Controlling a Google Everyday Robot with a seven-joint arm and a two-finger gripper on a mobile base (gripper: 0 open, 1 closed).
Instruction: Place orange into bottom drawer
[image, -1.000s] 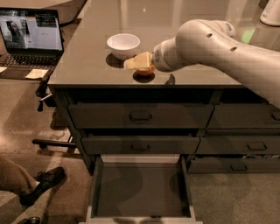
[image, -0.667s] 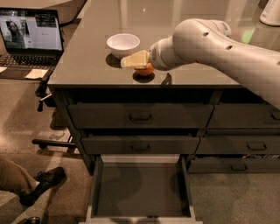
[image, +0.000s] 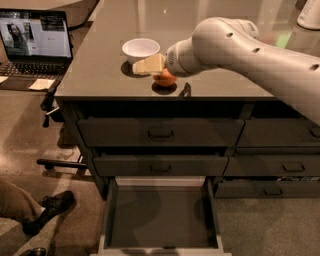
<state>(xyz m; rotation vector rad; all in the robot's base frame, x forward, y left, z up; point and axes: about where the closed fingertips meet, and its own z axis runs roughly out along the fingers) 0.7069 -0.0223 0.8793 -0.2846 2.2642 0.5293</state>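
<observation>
The orange (image: 165, 78) is at the front middle of the dark countertop, under my cream-coloured gripper (image: 148, 65), with its shadow on the counter just below it. The gripper reaches in from the right on the white arm (image: 250, 47) and is open above the orange, which rests on the surface. The bottom drawer (image: 161, 216) is pulled open directly below, with a light grey rim and an empty dark floor. The two handled drawers above it are shut.
A white bowl (image: 141, 49) stands on the counter just behind and to the left of the gripper. An open laptop (image: 32, 42) sits on a desk at the left. A person's leg and shoe (image: 47, 207) lie on the floor left of the open drawer. Right-hand column drawers (image: 280, 165) are shut.
The gripper has shifted slightly left, towards the bowl, and the orange still rests on the counter.
</observation>
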